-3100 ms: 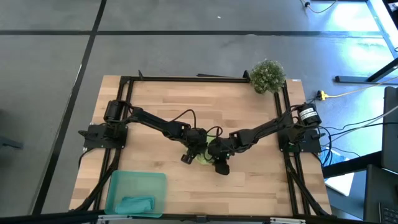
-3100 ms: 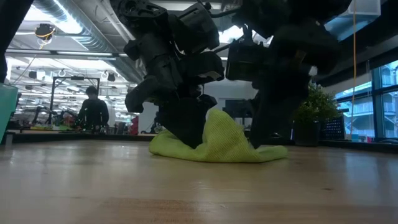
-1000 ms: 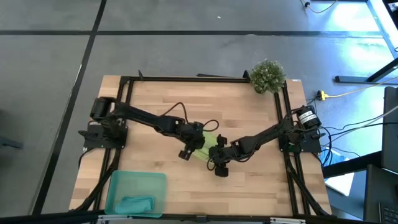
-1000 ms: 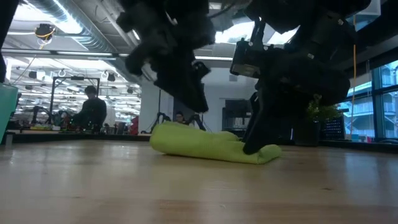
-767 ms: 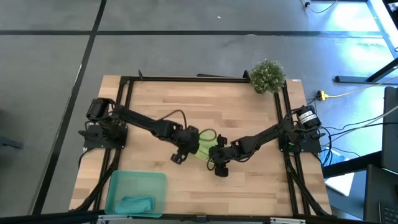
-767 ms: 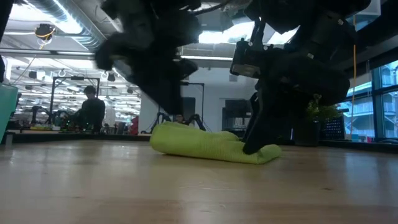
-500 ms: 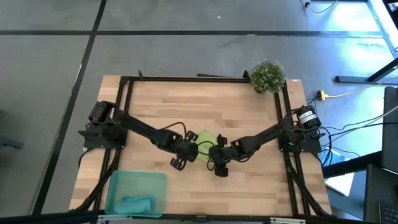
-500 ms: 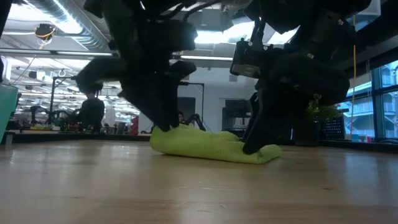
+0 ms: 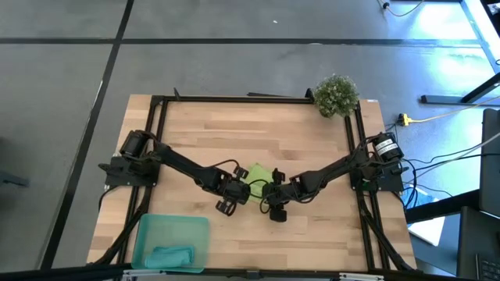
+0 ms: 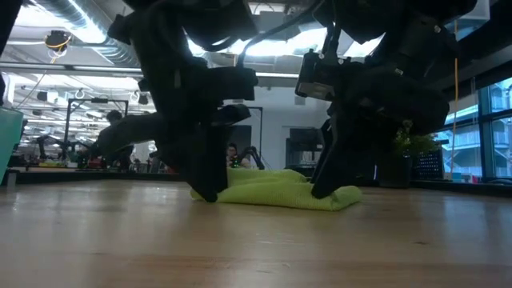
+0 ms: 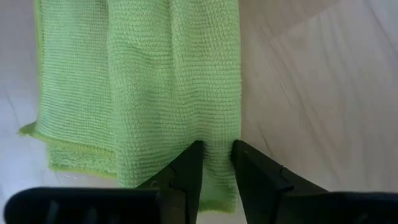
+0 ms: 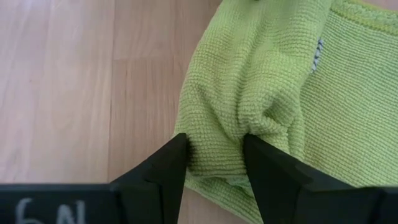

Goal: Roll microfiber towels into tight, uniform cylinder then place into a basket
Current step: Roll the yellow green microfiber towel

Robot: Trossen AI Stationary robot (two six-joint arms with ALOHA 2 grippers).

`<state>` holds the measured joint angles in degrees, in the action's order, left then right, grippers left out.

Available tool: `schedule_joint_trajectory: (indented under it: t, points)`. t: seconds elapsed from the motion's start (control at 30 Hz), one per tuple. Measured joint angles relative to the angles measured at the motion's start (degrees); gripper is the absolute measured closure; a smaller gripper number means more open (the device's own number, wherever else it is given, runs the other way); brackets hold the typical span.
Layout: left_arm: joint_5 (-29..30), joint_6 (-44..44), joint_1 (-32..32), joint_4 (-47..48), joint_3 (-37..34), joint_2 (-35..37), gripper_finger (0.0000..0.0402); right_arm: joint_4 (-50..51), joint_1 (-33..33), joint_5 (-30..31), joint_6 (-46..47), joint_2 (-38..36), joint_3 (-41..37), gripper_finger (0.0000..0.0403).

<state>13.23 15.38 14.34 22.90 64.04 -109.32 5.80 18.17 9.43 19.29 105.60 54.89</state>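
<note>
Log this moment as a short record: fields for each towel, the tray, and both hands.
lime towel: mid-table, partly rolled, lying flat
teal towel: in the tray
tray: near front left corner of the table
left hand: part open around one edge of the lime towel
right hand: pinching a bunched fold of the lime towel at its other end
plant: far right corner

Left gripper (image 11: 216,163) on the lime towel (image 11: 155,81)

Its dark fingers (image 11: 186,171) stand apart on either side of the towel's edge, over the wooden table (image 11: 323,93).
</note>
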Motion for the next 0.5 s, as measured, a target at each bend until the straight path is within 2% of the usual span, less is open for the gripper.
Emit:
schedule_joint_trajectory:
  t: [0.13, 0.3, 0.4, 0.5]
  points:
    - [-0.11, -0.14, 0.03, 0.04, 0.01, -0.87, 0.0325, -0.02, 0.0, -0.04, 0.0, 0.0, 0.0, 0.0241]
    - [-0.55, -0.69, -0.28, 0.37, -0.09, 0.12, 0.0392, 0.01, 0.0, -0.05, 0.16, 0.0, 0.0, 0.0241]
    - [-1.67, -0.27, -0.99, 1.44, -0.32, 1.44, 0.0393, 0.01, 0.0, -0.07, 0.17, 0.02, 0.0, 0.0241]
    - [-5.5, 0.7, -2.47, 1.89, -0.4, 3.77, 0.0398, -0.02, 0.0, -0.07, 0.17, 0.02, 0.0, 0.0241]
